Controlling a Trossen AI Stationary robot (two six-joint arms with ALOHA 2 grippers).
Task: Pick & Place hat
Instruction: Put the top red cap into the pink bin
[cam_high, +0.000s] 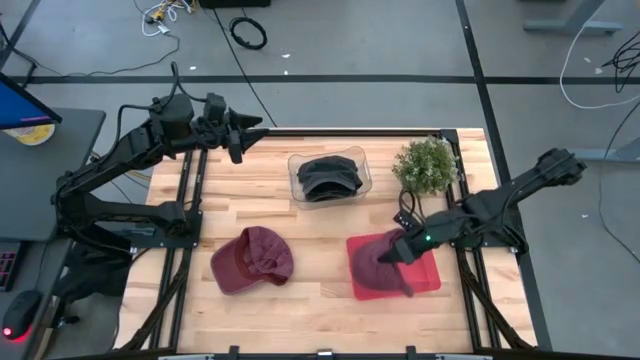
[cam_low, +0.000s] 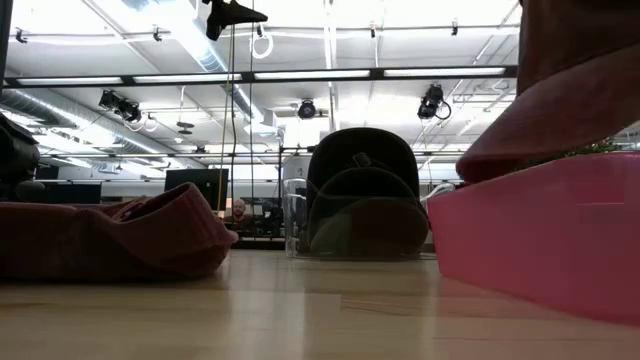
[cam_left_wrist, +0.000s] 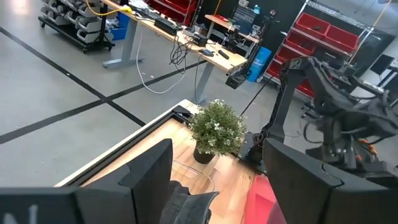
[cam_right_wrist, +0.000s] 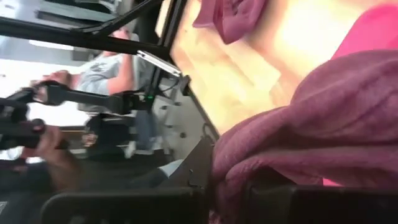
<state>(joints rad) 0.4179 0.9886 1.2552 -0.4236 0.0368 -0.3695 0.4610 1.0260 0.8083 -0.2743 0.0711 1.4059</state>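
High view: the right gripper (cam_high: 398, 250) is clamped on a maroon hat (cam_high: 375, 257) held over the pink tray (cam_high: 428, 276) at the table's right side. A second maroon hat (cam_high: 252, 258) lies on the wood to the left, apart from the tray. A clear bin (cam_high: 296, 172) holds a dark hat (cam_high: 330, 176), with a potted plant (cam_high: 426, 164) beside it. The left gripper (cam_high: 240, 135) waits raised over the table's far left edge.

Low view: the held hat hangs above the tray's pink wall.

Left wrist view: the left fingers (cam_left_wrist: 149, 171) stand apart, holding nothing.

Right wrist view: maroon cloth is bunched at the fingers, and a person (cam_right_wrist: 109, 78) shows beyond the table
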